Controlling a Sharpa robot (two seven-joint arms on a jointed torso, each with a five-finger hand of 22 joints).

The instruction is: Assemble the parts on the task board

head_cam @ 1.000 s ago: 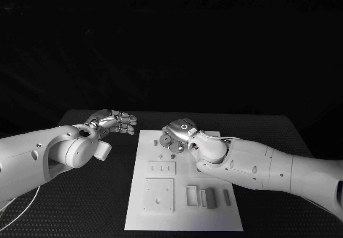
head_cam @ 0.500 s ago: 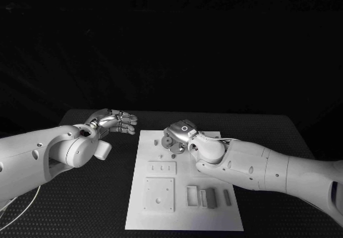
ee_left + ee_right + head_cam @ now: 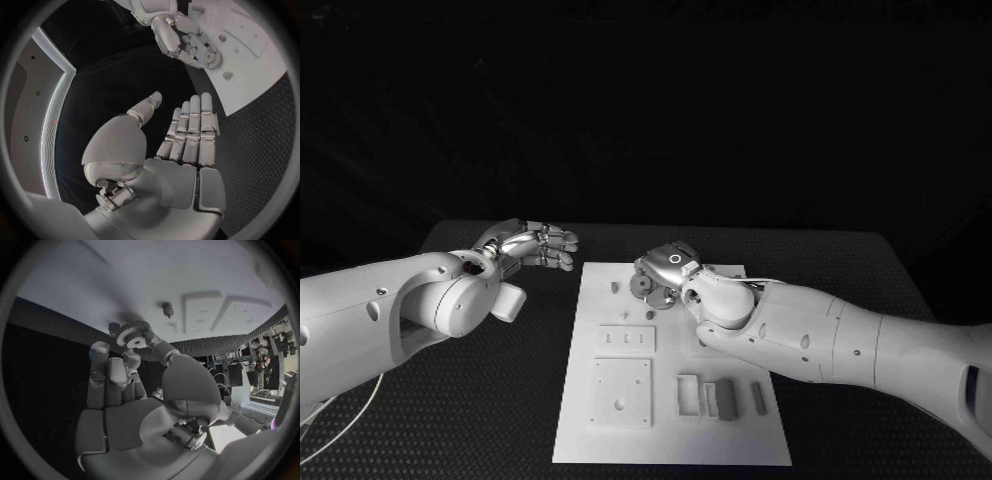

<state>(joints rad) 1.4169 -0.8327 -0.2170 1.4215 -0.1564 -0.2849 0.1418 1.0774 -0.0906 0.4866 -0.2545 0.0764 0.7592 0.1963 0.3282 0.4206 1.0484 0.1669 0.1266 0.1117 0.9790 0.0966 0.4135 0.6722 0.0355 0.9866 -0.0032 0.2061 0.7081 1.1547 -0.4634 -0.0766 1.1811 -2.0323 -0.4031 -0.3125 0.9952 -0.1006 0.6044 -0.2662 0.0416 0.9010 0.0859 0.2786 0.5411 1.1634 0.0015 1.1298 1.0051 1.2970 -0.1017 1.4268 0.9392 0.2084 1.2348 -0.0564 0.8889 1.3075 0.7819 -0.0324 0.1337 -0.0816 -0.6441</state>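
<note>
The white task board lies in the middle of the black table. My right hand hovers over the board's far end and pinches a small grey gear between thumb and fingers. In the right wrist view the gear hangs just above the board, close to a short peg. The gear also appears under my right hand in the left wrist view. My left hand hangs over the table beside the board's far left corner, holding nothing, its fingers straight and the thumb apart.
On the board stand a small peg, a slotted plate, a square plate with holes and several grey blocks near the front. Bare black table lies on both sides of the board.
My right hand with the gear has edged slightly to the right over the board's far end. The left hand has stayed in place.
</note>
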